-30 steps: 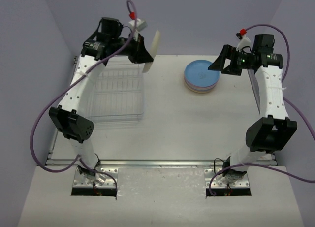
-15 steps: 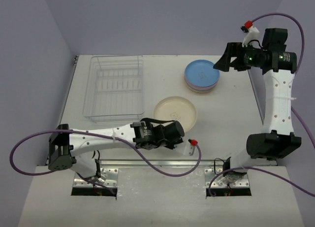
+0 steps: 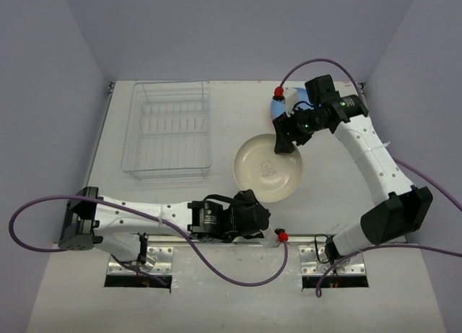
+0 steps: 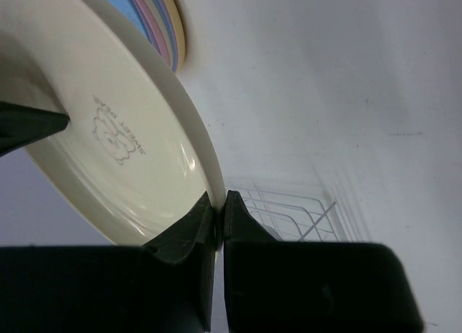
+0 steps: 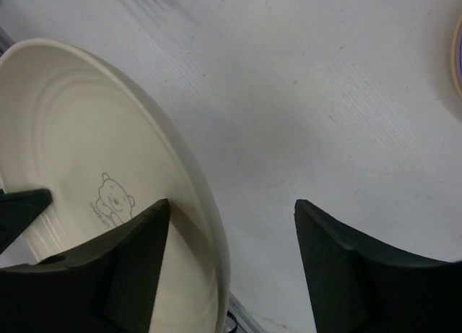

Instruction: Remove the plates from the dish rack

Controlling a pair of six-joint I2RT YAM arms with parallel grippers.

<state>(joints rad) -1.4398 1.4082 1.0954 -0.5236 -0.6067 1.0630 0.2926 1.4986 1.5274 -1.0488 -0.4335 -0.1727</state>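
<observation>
A cream plate (image 3: pixel 267 170) with a bear print is held tilted over the table's middle. My left gripper (image 3: pixel 253 198) is shut on its near rim; the left wrist view shows both jaws pinching the rim (image 4: pixel 219 206) of the plate (image 4: pixel 108 131). My right gripper (image 3: pixel 287 140) is open, and its fingers straddle the plate's far rim (image 5: pixel 231 225), one finger (image 5: pixel 137 257) inside the plate (image 5: pixel 72 152). A stack of plates (image 3: pixel 278 104), blue on top, lies behind my right gripper and is mostly hidden; it also shows in the left wrist view (image 4: pixel 162 22). The wire dish rack (image 3: pixel 170 131) holds no plates.
The rack stands at the back left and shows in the left wrist view (image 4: pixel 289 210). The metal front rail (image 3: pixel 216 239) runs along the table's near edge. Purple cables loop beside both arms.
My right gripper came down from the back right to the cream plate's far rim. My left gripper shifted the plate slightly to the right. One second ago the plate was being lifted at the rack.
</observation>
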